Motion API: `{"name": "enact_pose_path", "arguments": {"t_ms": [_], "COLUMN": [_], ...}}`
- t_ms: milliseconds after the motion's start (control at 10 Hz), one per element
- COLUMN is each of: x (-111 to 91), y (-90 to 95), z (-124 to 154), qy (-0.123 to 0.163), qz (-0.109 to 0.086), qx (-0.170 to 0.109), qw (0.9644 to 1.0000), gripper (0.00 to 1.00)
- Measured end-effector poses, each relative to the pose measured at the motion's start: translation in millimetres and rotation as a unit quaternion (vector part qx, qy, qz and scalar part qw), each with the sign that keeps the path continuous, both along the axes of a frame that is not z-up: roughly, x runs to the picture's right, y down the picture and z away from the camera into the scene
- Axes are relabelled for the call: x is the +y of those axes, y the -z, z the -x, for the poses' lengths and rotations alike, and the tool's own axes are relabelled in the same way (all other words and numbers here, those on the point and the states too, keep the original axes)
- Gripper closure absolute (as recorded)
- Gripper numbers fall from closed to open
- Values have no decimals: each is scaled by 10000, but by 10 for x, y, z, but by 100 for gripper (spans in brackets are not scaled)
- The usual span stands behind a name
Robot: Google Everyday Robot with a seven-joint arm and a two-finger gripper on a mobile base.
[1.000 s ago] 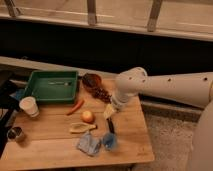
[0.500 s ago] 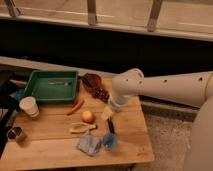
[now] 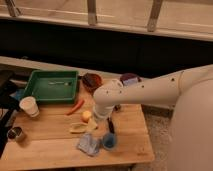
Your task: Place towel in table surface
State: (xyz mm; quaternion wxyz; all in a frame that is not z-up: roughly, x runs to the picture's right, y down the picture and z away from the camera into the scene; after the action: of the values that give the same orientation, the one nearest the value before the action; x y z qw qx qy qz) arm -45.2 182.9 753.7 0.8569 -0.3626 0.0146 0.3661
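**Towel on the table, claw apart above it**

A metal cup (image 3: 16, 133) stands at the table's (image 3: 45, 150) left edge. A paper cup (image 3: 29, 106) stands farther back, just in front of the green tray (image 3: 40, 93), which fills the far left corner. Right of the tray lies a thin red-orange piece (image 3: 76, 106). Nearer than that is a pale yellow piece (image 3: 77, 128), with a round orange fruit (image 3: 87, 115) just behind its right end.

The towel (image 3: 88, 144) lies crumpled flat on the wood, close to the near edge and a little right of the middle. The gripper (image 3: 95, 123) hangs well above the table beside the fruit and the yellow piece. It is on the far side of the towel and not touching it, with its claw spread apart and nothing in it.

A round blue brush head (image 3: 109, 141) sits just beside the towel's right side. A dark bowl (image 3: 91, 80) stands at the far edge. The white arm (image 3: 150, 90) reaches in from the right, bending down over the table's middle.
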Motion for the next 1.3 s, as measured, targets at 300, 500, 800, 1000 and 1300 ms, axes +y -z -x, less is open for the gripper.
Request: {"name": "enact_pose_path", "arguments": {"t_ms": [300,500,800,1000,1300], "x": [225,246,253,344,536], "y": [47,67,62,-23,-213], "z": [263,282,293,321,371], "qy": [291,283,302,276,187], "qz": [139,112,115,180,381], "qx": [-537,-589,-593,-650,-764], "qw": [9980,9978,9977,9973,9962], "gripper": [20,20,20,20,20]}}
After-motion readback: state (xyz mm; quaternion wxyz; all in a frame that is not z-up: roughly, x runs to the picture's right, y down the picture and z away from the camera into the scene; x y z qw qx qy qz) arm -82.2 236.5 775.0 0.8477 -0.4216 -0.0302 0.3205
